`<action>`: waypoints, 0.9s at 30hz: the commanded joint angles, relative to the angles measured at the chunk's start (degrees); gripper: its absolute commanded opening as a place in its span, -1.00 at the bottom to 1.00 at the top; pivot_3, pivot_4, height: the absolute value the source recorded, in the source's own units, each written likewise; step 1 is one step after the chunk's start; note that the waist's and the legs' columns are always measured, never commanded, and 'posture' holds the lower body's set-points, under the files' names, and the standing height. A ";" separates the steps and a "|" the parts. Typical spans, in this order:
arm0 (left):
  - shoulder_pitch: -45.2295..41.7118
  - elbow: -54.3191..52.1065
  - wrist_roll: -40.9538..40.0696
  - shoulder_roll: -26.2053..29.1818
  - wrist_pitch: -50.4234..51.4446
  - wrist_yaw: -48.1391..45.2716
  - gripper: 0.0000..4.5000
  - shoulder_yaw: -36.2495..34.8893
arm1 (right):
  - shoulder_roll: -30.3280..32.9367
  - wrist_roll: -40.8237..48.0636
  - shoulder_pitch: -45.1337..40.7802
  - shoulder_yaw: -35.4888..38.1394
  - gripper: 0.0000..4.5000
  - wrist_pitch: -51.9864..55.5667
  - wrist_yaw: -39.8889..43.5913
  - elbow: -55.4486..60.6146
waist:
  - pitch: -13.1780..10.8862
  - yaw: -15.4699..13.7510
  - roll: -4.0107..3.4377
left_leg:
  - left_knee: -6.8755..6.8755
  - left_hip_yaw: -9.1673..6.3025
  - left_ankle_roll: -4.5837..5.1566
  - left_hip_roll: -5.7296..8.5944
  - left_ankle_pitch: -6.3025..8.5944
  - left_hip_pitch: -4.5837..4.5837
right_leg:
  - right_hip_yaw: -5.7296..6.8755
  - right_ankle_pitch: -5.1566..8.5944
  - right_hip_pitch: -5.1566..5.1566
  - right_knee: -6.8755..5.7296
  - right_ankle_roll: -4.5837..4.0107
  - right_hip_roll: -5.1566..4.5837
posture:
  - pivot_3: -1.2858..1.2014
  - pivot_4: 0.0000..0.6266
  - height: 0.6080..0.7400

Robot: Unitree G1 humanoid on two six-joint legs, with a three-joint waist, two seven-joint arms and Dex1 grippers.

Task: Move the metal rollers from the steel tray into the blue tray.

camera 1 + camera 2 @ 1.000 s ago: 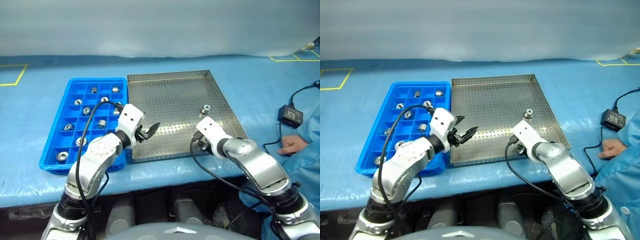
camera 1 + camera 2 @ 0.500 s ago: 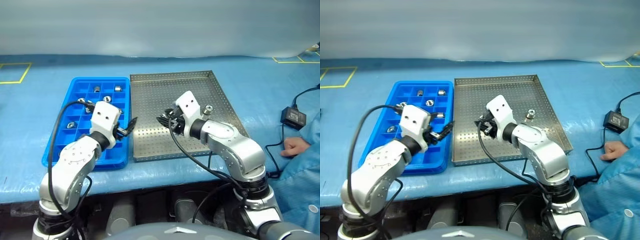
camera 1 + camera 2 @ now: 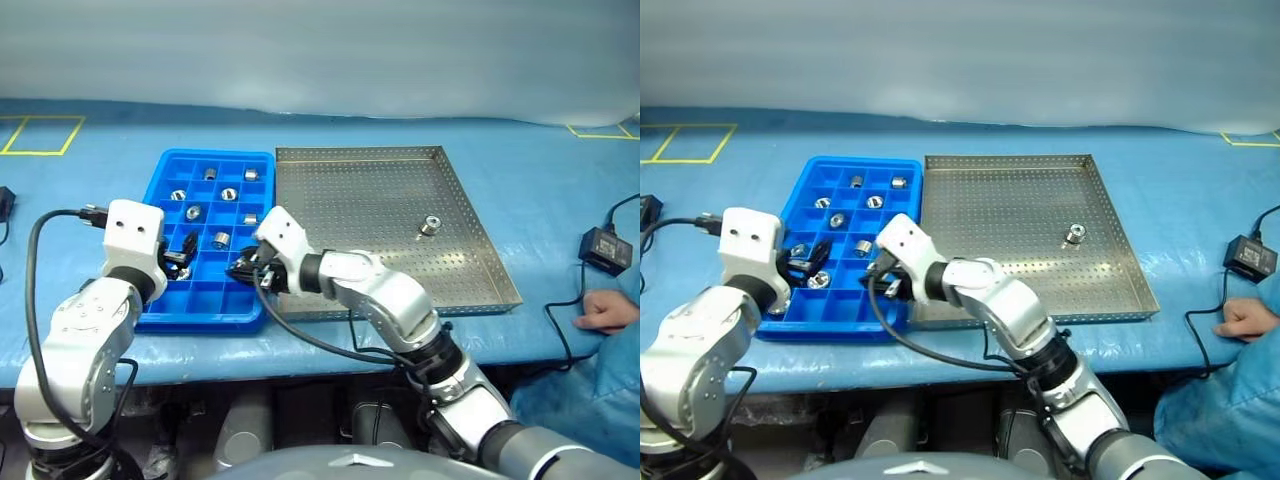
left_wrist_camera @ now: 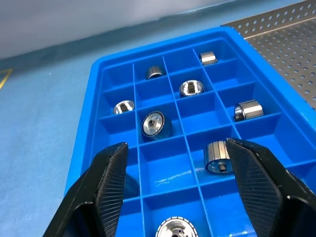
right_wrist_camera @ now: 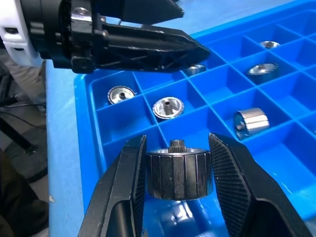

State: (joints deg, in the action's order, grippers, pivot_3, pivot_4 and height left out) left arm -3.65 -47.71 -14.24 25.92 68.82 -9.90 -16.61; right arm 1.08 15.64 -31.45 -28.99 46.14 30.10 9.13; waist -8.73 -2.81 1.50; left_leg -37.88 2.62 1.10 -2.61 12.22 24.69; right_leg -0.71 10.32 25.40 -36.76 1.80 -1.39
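The blue tray (image 3: 215,157) lies left of the steel tray (image 3: 370,200), and several metal rollers (image 4: 191,88) sit in its compartments. One roller (image 3: 431,226) stands on the steel tray's right half. My right gripper (image 3: 243,270) reaches across to the blue tray's near right corner. It is shut on a ribbed roller (image 5: 177,173), held just above the compartments. My left gripper (image 3: 183,252) hovers open over the blue tray's near left part, with nothing between its fingers (image 4: 111,173). The two grippers point toward each other, a short gap apart.
A black power adapter (image 3: 608,248) with its cable lies on the blue table cover at the far right. A person's hand (image 3: 605,310) rests near the table's front right edge. Yellow tape marks (image 3: 30,135) lie at the far left.
The view has turned a little. My right gripper swung left with its roller, from over the steel tray to the blue tray's near corner. My left gripper moved left over the blue tray.
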 commanded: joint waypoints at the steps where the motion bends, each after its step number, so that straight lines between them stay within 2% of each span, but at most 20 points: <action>1: -0.10 -1.47 -0.09 1.16 0.98 -0.60 0.54 -2.35 | -3.11 -0.69 -1.63 -0.70 -0.30 -3.80 0.51 -3.07 | 0.00 -0.04 0.00 | 0.00 -0.01 -0.01 0.00 0.00 -0.01 | 0.01 0.00 0.00 0.00 0.00 0.00 | 0.22 -0.52 1.00; 15: -0.34 -0.08 0.03 1.34 0.58 -1.41 0.54 -1.50 | -7.29 -2.04 -1.66 -2.01 -0.30 -6.08 2.80 -10.70 | -0.01 -0.27 0.00 | 0.12 -0.04 -0.06 -0.02 0.01 -0.01 | 0.07 0.04 0.07 0.01 -0.07 -0.05 | 0.22 -0.52 1.00; 21: -1.06 0.70 -0.19 0.82 -0.19 -1.60 0.54 0.19 | -7.67 -2.03 -1.21 -0.95 0.58 -6.12 2.34 -10.47 | -0.01 -0.25 0.00 | 0.17 -0.04 -0.06 -0.02 0.01 0.00 | 0.08 0.05 0.08 0.04 -0.08 -0.07 | 0.21 -0.52 1.00; 27: -2.36 1.14 -1.80 -1.29 -3.02 -3.02 0.54 2.94 | -3.95 -4.89 -0.68 3.16 0.58 -6.66 -2.57 -3.19 | -0.01 -0.28 0.00 | 0.18 -0.04 -0.07 -0.01 0.01 0.01 | 0.11 0.06 0.08 0.07 -0.10 -0.10 | 0.19 -0.52 1.00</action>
State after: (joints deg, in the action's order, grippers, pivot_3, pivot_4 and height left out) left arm -5.11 -45.55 -15.03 24.85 68.10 -12.16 -14.40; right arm -3.55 11.64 -31.98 -28.31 40.37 29.06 1.75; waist -8.75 -3.10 1.50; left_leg -37.71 2.58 1.03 -2.62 12.24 24.71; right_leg -0.60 10.38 25.48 -36.67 1.71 -1.51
